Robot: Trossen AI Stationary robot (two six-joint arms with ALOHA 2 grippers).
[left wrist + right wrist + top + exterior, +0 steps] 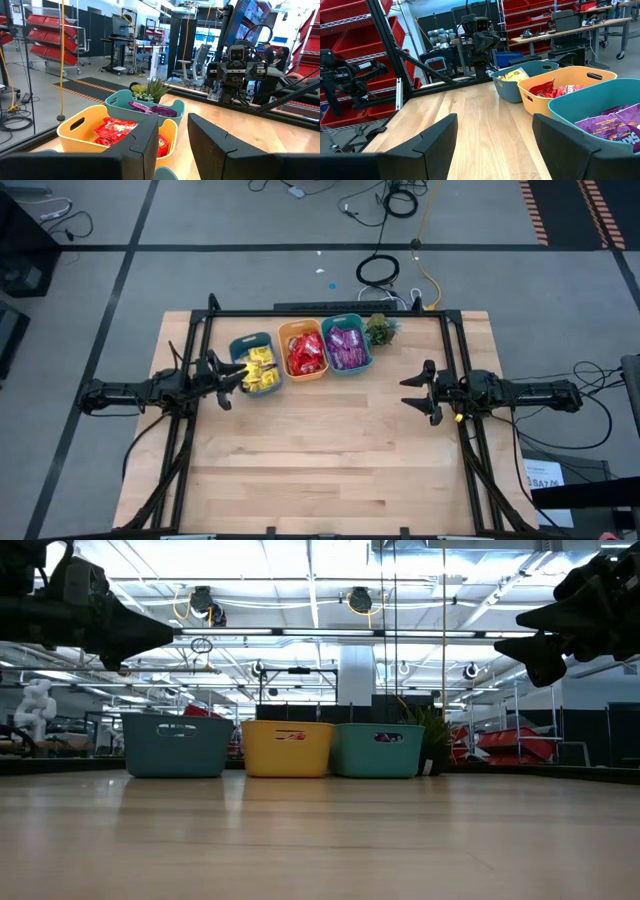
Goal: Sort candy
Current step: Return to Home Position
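Note:
Three bins stand in a row at the table's far middle. The blue-grey bin [238,350] holds yellow candy [260,370], the orange bin [285,335] holds red candy [306,353], and the teal bin [345,321] holds purple candy [346,346]. My left gripper [232,376] hovers level at the left, just beside the blue-grey bin, open with nothing between its fingers [173,125]. My right gripper [412,390] hovers level at the right, wide open and holding nothing [495,120]. Both are well above the tabletop in the low view.
A small green plant [381,330] stands right of the teal bin. A black frame [330,312] runs along the table's far edge and down both sides. Bare wood [320,460] fills the middle and near part of the table.

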